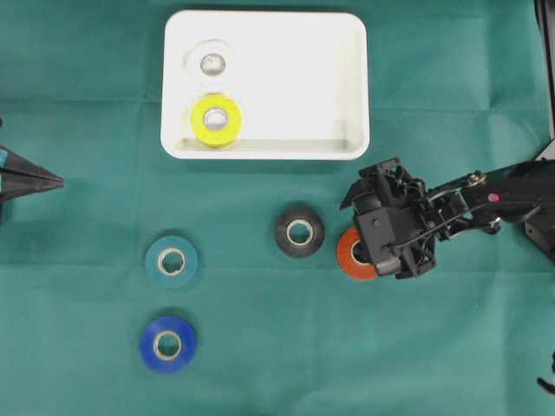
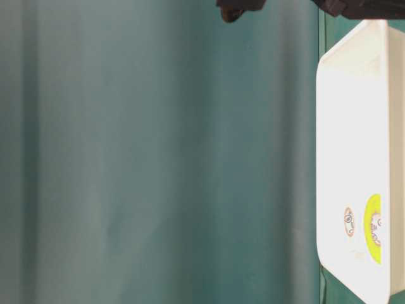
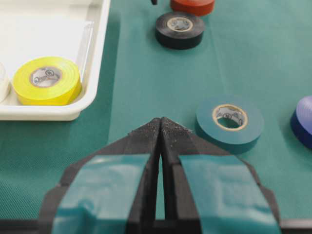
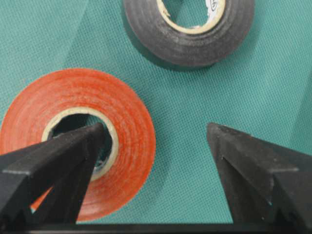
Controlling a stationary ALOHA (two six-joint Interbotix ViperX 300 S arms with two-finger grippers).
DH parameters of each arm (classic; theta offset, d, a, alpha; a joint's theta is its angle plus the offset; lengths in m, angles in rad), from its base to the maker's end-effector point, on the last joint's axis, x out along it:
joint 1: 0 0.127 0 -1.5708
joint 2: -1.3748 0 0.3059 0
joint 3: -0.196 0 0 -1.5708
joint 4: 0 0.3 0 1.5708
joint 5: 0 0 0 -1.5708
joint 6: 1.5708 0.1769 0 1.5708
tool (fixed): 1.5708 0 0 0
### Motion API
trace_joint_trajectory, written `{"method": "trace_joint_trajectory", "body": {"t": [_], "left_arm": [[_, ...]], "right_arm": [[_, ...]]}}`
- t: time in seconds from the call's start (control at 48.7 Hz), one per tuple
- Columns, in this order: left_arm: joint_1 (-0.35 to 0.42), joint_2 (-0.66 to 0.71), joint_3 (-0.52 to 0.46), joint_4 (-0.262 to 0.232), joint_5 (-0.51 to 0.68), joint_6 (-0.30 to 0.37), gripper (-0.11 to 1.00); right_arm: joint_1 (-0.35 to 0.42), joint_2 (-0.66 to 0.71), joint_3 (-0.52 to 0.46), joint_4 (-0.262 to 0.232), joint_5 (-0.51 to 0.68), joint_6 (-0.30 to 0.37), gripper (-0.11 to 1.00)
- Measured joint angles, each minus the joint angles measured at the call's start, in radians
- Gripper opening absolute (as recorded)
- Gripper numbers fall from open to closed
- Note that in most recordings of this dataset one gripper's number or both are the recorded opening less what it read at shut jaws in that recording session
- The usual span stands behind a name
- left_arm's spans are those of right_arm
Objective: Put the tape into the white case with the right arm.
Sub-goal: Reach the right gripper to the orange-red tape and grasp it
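**Right claw straddles the orange roll's wall**

Seen from the wrist, the all-black right gripper (image 4: 156, 134) is spread wide, one finger over the core of the flat orange tape roll (image 4: 78, 139), the other outside it. Farther off and to the left lies the shallow white plastic case (image 1: 347, 87)

The left gripper (image 3: 161, 127), tips pressed together, sits well apart

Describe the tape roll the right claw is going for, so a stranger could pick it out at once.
Start at the white case at the top of the overhead view and drop below its right corner to the open right claw. The orange-red tape roll lies flat there, one finger over its core. It is the only red roll; the black roll sits beside it.
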Motion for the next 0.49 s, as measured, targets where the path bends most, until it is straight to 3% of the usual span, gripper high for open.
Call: {"method": "trace_joint_trajectory", "body": {"t": [0.164, 0.247, 0.39, 0.493], "left_arm": [[0.000, 0.002, 0.000, 0.000, 0.000, 0.000, 0.00], [0.000, 0.002, 0.000, 0.000, 0.000, 0.000, 0.00], [0.000, 0.002, 0.000, 0.000, 0.000, 0.000, 0.00], [0.000, 0.000, 0.000, 0.002, 0.000, 0.000, 0.00]], "right_arm": [[0.002, 0.005, -0.005, 0.000, 0.003, -0.002, 0.73], [0.002, 0.005, -0.005, 0.000, 0.005, 0.000, 0.65], [0.014, 0.003, -0.008, 0.002, 0.008, -0.005, 0.24], [0.029, 0.005, -0.011, 0.002, 0.009, -0.005, 0.04]]}}
